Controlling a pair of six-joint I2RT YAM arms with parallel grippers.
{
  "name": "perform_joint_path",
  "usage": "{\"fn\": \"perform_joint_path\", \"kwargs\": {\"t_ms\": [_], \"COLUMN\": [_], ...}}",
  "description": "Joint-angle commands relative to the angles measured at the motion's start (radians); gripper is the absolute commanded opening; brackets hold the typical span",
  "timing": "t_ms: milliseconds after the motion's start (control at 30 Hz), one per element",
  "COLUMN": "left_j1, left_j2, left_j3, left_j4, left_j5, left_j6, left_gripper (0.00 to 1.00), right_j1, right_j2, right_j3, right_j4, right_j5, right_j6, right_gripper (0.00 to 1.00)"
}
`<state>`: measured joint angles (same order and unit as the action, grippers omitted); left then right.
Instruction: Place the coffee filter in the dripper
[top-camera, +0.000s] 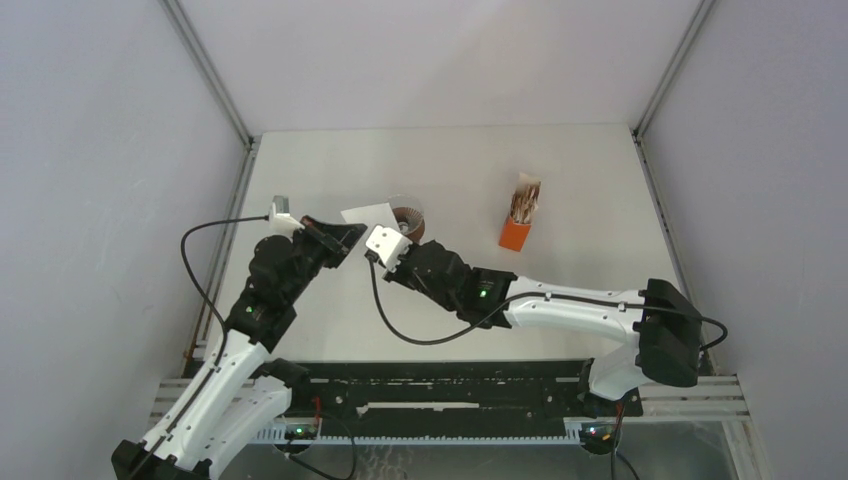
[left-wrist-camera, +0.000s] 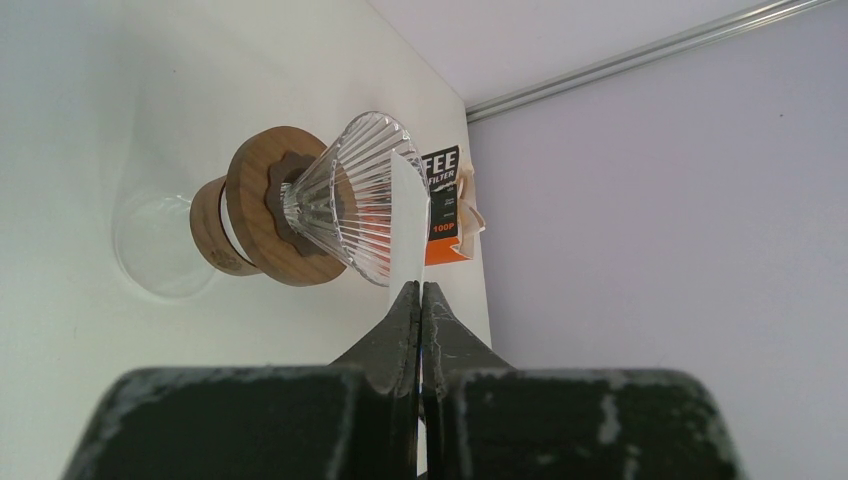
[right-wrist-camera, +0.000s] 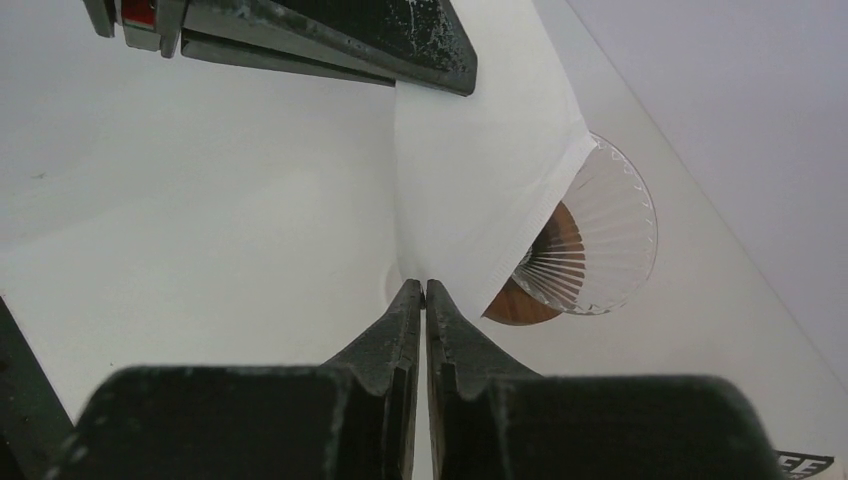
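Observation:
The coffee filter (top-camera: 368, 213) is a flat white paper sheet held in the air just left of the dripper (top-camera: 408, 221), which looks like a brown ring from above. My left gripper (top-camera: 345, 232) is shut on the filter's edge; its wrist view shows the paper (left-wrist-camera: 410, 225) edge-on between the fingers, next to the dripper's ribbed clear cone and wooden collar (left-wrist-camera: 350, 200). My right gripper (right-wrist-camera: 421, 288) is shut on the lower corner of the filter (right-wrist-camera: 480, 170). The sheet partly covers the dripper's rim (right-wrist-camera: 600, 240). The left gripper (right-wrist-camera: 330, 40) grips its top.
An orange box of filters (top-camera: 517, 226) stands to the right of the dripper and also shows in the left wrist view (left-wrist-camera: 445, 215). The dripper sits on a clear glass cup (left-wrist-camera: 160, 250). Grey walls with metal rails (top-camera: 655, 95) enclose the white table.

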<state>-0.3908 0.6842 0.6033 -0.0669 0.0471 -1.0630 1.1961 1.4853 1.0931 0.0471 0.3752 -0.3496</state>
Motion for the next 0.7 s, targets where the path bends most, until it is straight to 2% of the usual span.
{"fn": "perform_joint_path", "kwargs": {"t_ms": [0,200,433,667], "left_j1": [-0.009,-0.012,-0.015,-0.016], "left_j2": [-0.010,-0.009,-0.008,-0.009], "left_j3": [0.055,0.054,0.055,0.073], "left_j4": [0.022,0.024,0.018,-0.010], "left_j5": [-0.001,0.001,0.000,-0.021], "left_j6": [0.023,0.021,0.025,0.067], "left_gripper": [0.00,0.00,0.00,0.23], "right_j1": [-0.011,-0.020,-0.019,-0.048], "right_j2": [-0.053,-0.049,-0.043,-0.079], "right_j3": [0.044,0.044,0.045,0.075], "right_j4": [0.010,0.021,0.043,-0.009], "right_j5": [-0.033,-0.020,0.011,-0.023], "right_j6": [0.035,0.035,0.030,0.076], "right_gripper": [0.11,0.00,0.00,0.00]}}
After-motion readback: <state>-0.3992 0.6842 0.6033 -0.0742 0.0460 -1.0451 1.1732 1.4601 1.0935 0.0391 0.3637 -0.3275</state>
